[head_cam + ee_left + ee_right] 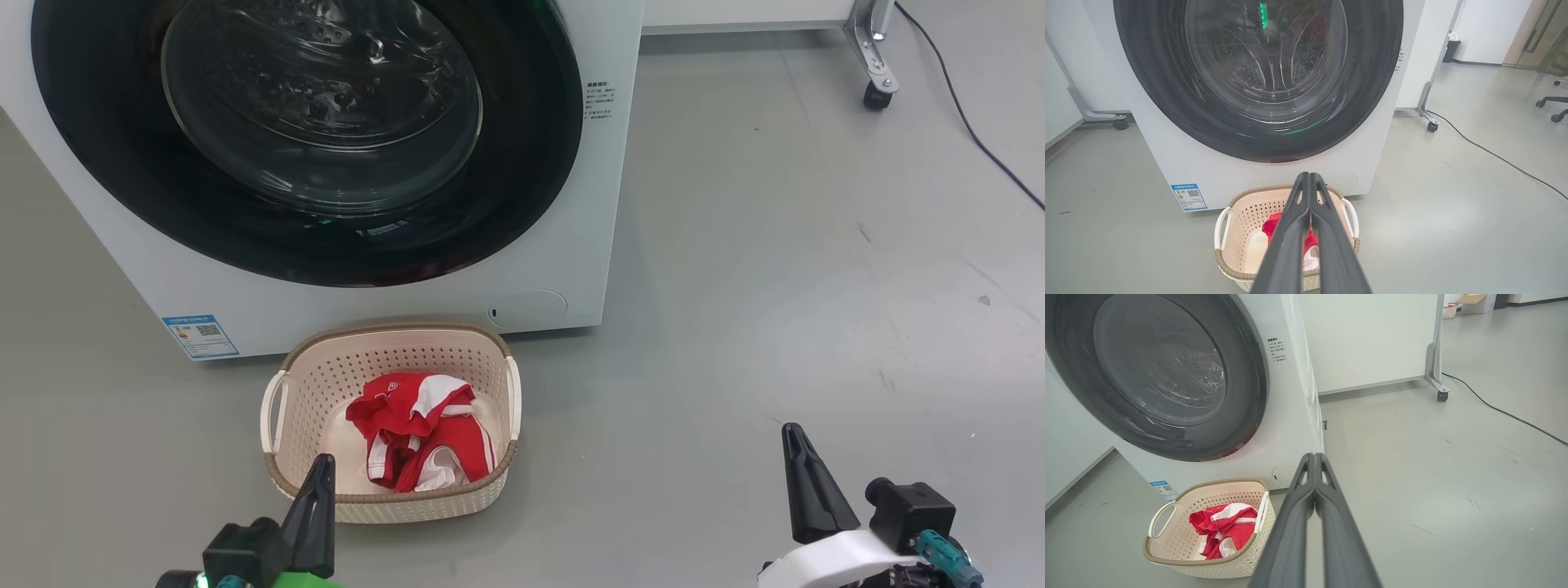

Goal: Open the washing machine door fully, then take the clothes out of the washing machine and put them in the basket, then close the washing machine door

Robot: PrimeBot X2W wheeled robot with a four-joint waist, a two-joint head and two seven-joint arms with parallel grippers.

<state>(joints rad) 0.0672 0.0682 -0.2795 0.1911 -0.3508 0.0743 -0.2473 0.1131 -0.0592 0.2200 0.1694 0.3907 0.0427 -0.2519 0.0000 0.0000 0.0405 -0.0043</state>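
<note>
Grey floor [735, 327] holds the basket [392, 331] of clothes [420, 441] just beyond the clenched left pincer [325, 461], right pincer [790, 431] clenched farther off

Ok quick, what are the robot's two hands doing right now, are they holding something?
Left gripper: closed, holding nothing.
Right gripper: closed, holding nothing.

A white washing machine [563, 245] stands with its round black-rimmed glass door [322, 106] shut. Just in front sits a cream perforated basket [392, 333] with a brown rim, holding crumpled red-and-white clothes [420, 433].
</note>
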